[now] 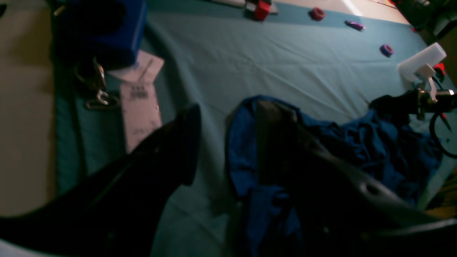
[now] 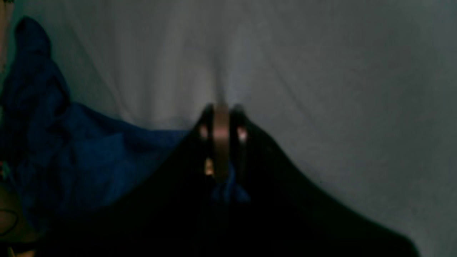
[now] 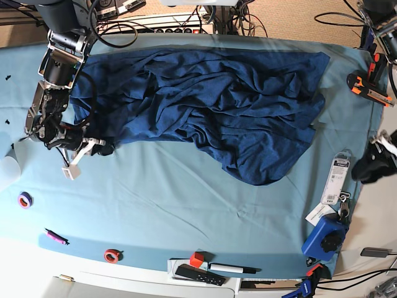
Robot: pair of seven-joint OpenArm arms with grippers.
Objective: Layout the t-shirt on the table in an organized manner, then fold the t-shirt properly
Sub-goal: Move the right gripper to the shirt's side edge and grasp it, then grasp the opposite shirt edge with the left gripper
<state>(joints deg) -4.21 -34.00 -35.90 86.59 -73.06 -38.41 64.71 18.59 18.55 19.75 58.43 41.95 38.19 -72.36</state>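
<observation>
The laying-out step is judged to be in hand; no fold has been made. The t-shirt (image 3: pixel 211 105) is spread in a wrinkled mass over the far half of the tabletop (image 3: pixel 186 211), its long axis running across the tabletop's width; one straight edge is seen at the end nearer the left arm, and a rounded lobe sags toward the near rim. Neither collar nor sleeves can be made out, so which way the garment points cannot be told.

The right gripper (image 3: pixel 102 149) is set at the shirt's near corner; in the right wrist view its fingers (image 2: pixel 209 121) are drawn narrow, with a scrap of blue cloth pinched between them (a thin hold, by the look of it); bare tabletop lies beyond the fingertips.

The left gripper (image 1: pixel 228 139) is held apart, nothing being gripped; one of its fingers (image 1: pixel 189 142) stands over bare cloth and the other over the shirt's edge, which lies partly between them.

The next move is judged to call for the pinched corner to be drawn outward, away from the bunched middle, and for a matching hold by the left fingers; a slip of so small a pinch is the risk.
</observation>
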